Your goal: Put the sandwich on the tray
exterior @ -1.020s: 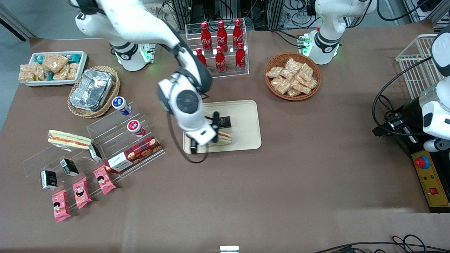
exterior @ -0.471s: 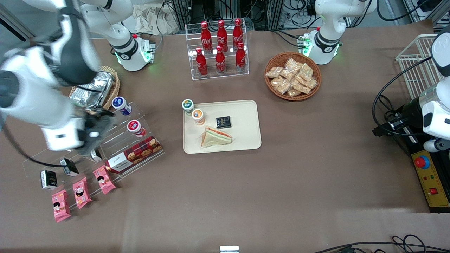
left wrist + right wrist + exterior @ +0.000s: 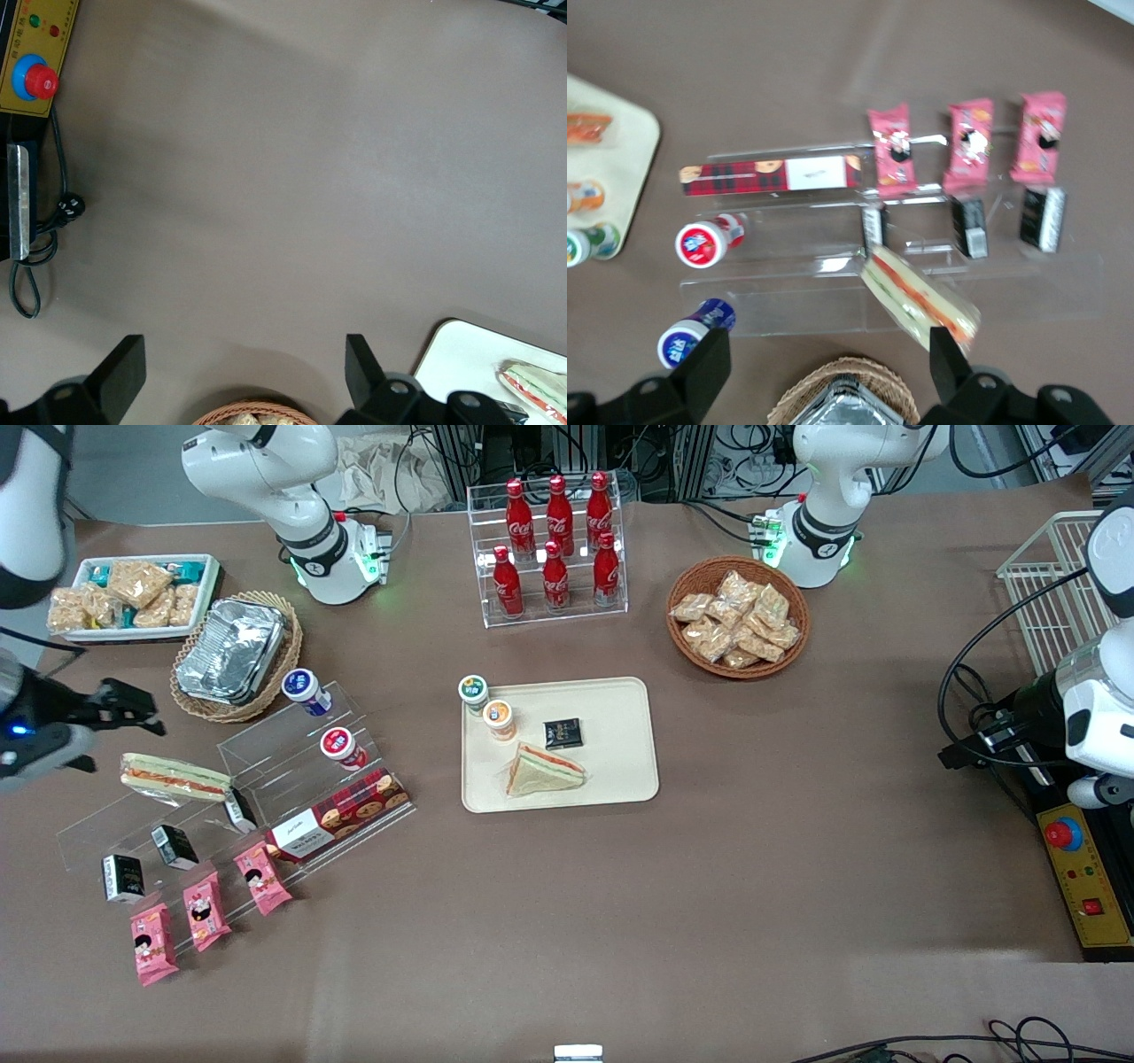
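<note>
Gripper [image 3: 124, 707] spread empty, withdrawn to working arm's table end; sandwich [image 3: 542, 771] left lying on tray [image 3: 620, 731]

You have open bench [image 3: 753, 850] on the side of the tray [image 3: 620, 708] nearest the front camera and toward the parked arm's end. On the tray, the sandwich [image 3: 542, 771], a black packet [image 3: 563, 732] and two small cups [image 3: 487, 704] crowd one end; the other end is bare. The pincer [image 3: 120, 722], fingers spread and empty, hangs at the working arm's end above the clear stepped rack [image 3: 266, 779], beside the long sandwich [image 3: 173, 777] and foil container [image 3: 232, 651].
</note>
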